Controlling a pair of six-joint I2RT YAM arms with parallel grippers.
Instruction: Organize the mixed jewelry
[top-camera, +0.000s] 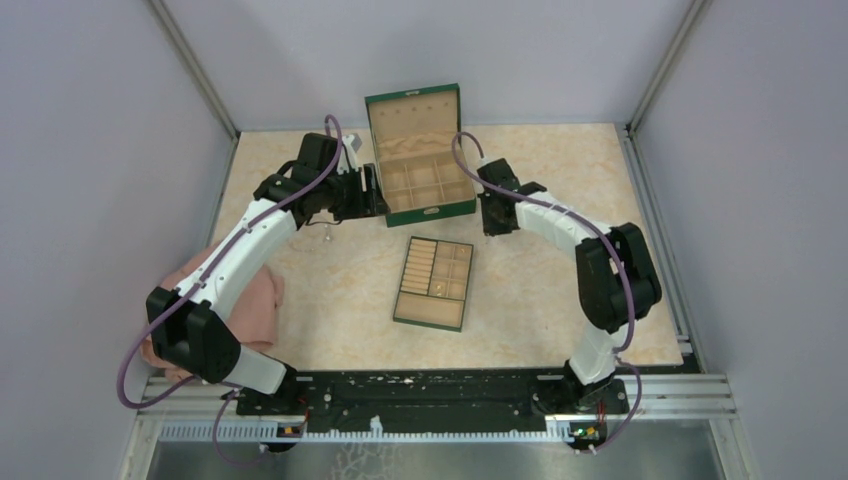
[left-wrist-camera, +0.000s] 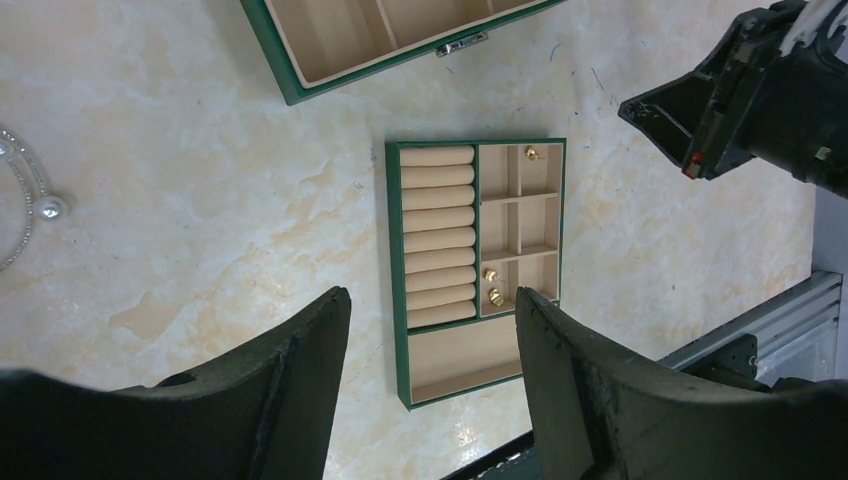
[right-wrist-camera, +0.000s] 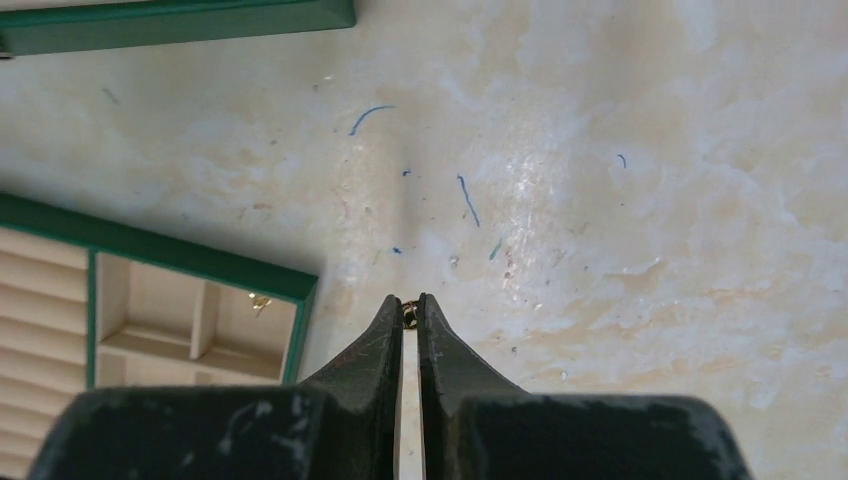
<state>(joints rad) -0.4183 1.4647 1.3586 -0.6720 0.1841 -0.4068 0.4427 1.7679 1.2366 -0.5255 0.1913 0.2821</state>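
Right end effector (right-wrist-camera: 411, 310) pinches a gold piece (right-wrist-camera: 409, 317) above the surface (right-wrist-camera: 620, 200) beside the tray (right-wrist-camera: 160, 265). Left end effector (left-wrist-camera: 430, 330) gapes empty. Three studs (left-wrist-camera: 490, 273) sit sorted in the tray, and the chain (left-wrist-camera: 25, 200) lies unsorted on the surface's left half.

Chain (left-wrist-camera: 47, 207) — cropped at edge; pinched speck (right-wrist-camera: 409, 313) unidentifiable.

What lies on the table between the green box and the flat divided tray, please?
Nothing: in the left wrist view the tabletop between the green box and the tray is bare.

Bright even light; soft shadows; mild glare on tabletop (right-wrist-camera: 520, 190).
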